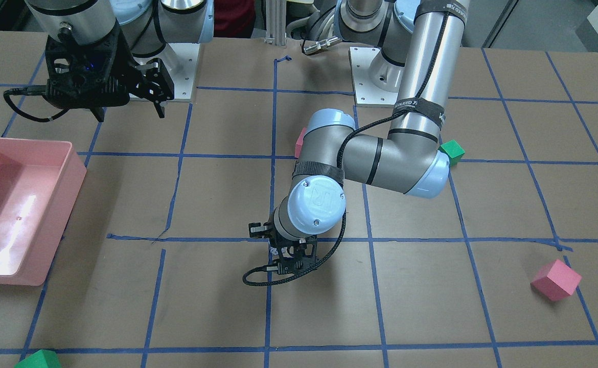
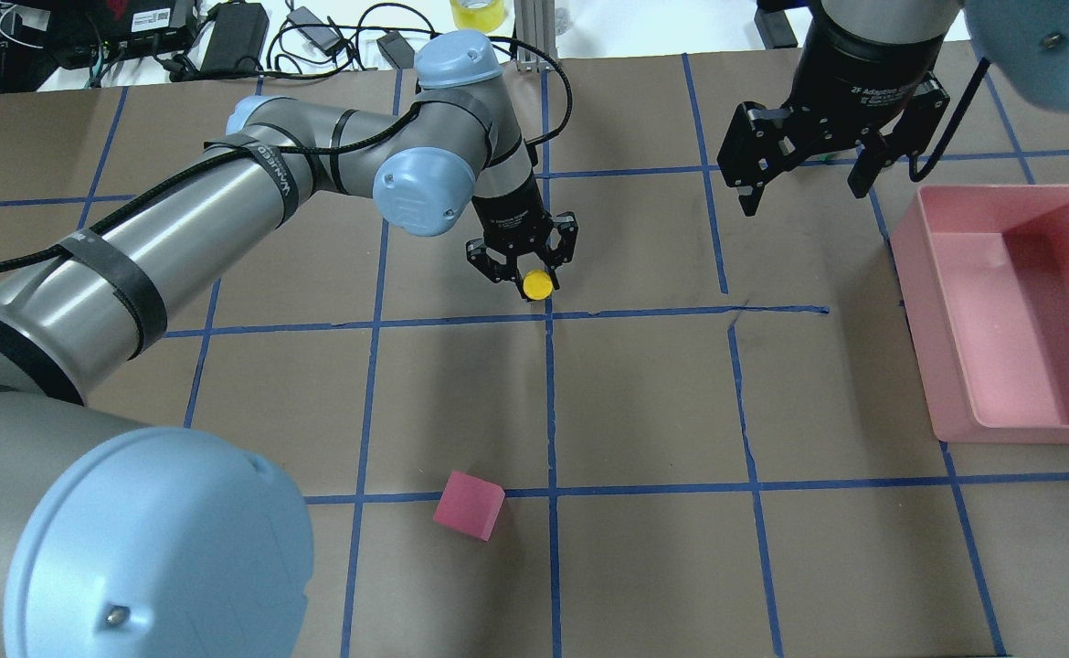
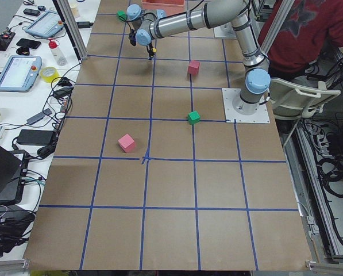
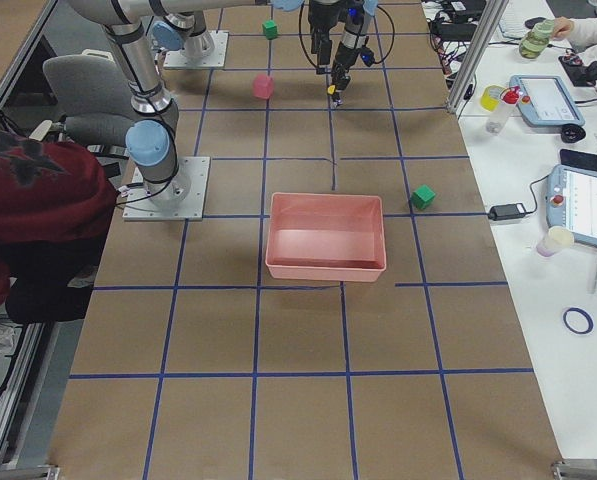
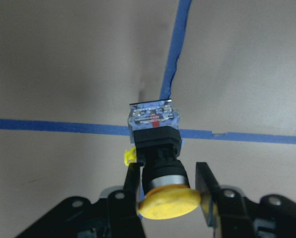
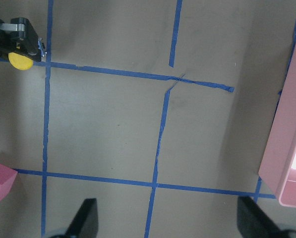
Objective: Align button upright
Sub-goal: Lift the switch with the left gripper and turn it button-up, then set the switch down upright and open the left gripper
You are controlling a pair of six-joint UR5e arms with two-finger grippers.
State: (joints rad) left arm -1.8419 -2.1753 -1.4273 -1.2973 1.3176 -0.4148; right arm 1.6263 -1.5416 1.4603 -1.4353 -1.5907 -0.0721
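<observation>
The button is held tilted in my left gripper by a blue tape crossing, grey-white base down and yellow cap up. My left gripper points down over it with a finger on each side of the black body. A small gap shows at the right finger, but it is closed on the button. In the front-facing view the left gripper and wrist hide the button. The right wrist view shows the yellow cap at its top left. My right gripper hangs open and empty above the table, far from the button.
A pink bin stands at the table's right side, below the right gripper. A pink cube lies nearer the robot. Another pink cube and two green cubes lie farther out.
</observation>
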